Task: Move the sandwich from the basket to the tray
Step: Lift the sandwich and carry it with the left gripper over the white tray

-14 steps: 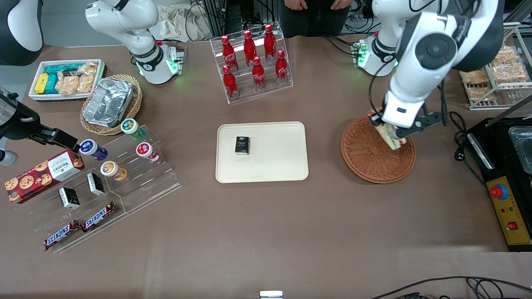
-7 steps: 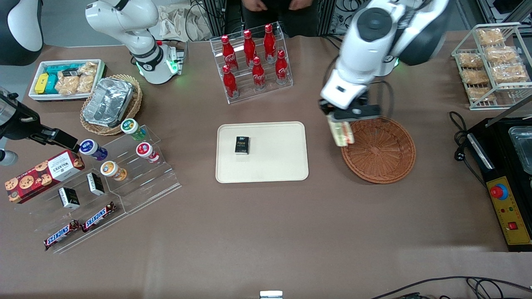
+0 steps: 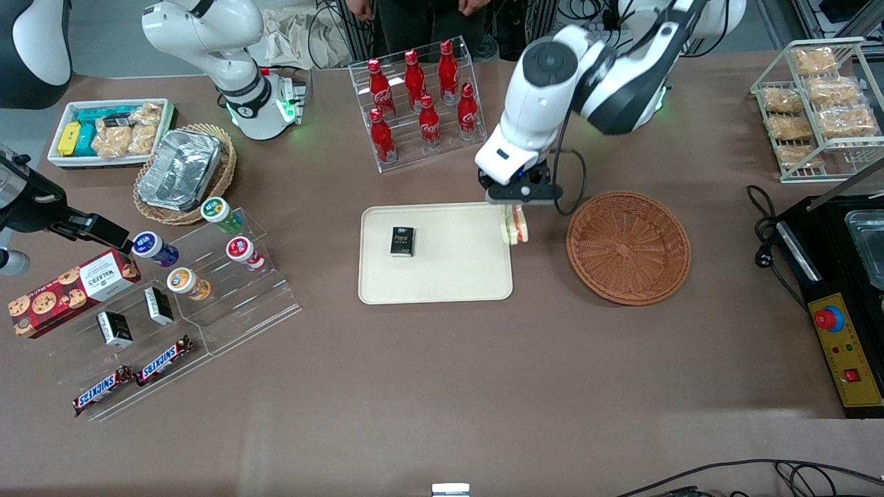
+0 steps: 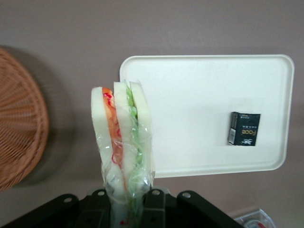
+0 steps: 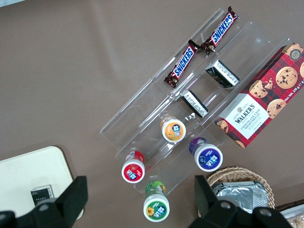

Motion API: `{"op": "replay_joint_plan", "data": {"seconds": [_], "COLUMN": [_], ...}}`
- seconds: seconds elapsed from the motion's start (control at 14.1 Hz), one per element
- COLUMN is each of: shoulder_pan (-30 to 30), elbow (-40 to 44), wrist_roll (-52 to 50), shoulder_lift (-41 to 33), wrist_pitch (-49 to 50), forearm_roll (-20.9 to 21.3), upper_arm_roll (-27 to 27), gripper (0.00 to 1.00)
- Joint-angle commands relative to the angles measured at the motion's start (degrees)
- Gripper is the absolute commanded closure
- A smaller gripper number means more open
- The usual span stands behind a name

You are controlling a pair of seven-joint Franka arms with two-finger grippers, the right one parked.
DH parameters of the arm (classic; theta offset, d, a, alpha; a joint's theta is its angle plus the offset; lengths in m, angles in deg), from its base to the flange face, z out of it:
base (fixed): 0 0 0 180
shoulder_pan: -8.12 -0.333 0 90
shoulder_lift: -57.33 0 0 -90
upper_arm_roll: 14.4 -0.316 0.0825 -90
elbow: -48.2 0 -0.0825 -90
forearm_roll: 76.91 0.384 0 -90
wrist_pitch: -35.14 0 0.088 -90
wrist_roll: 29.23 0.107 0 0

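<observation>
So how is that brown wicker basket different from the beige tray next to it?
The basket is round, woven and reddish-brown; the tray is rectangular, smooth and cream, with rounded corners. The basket holds nothing, while a small black box lies on the tray. The gripper holds the sandwich above the tray's edge nearest the basket, not over the basket. Both are shallow and sit flat on the brown table.

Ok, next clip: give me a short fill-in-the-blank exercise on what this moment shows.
1. The gripper is shut on the ____.
2. The sandwich hangs over the edge of the tray nearest the ____.
3. The basket now holds ____.
4. A small black ____ already lies on the tray.

Missing words: sandwich; basket; nothing; box
</observation>
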Motion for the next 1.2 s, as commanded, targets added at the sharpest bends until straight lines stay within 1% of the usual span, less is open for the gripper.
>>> {"op": "replay_joint_plan", "data": {"seconds": [0.0, 0.14, 0.28, 0.64, 0.92, 0.99, 1.06, 1.13], "shoulder_pan": [0.5, 0.9, 3.1, 3.8, 4.5, 4.5, 4.5, 4.5], "elbow": [-4.8, -5.6, -5.3, -5.2, -5.1, -5.0, -4.6, -4.2], "wrist_roll": [3.1, 2.7, 2.5, 2.2, 2.2, 2.2, 2.3, 2.3], "shoulder_lift": [4.5, 8.5, 11.1, 15.9, 18.8, 19.4, 20.1, 20.4], "wrist_pitch": [-9.6, -12.5, -13.9, -18.6, -21.3, -21.6, -22.1, -22.1], "forearm_roll": [1.8, 5.5, 6.3, 9.7, 11.0, 11.3, 12.0, 12.5], "upper_arm_roll": [-0.4, -0.4, -0.9, -1.3, -3.3, -3.3, -3.4, -3.6], "gripper": [1.00, 1.00, 1.00, 1.00, 1.00, 0.86, 0.41, 0.13]}}
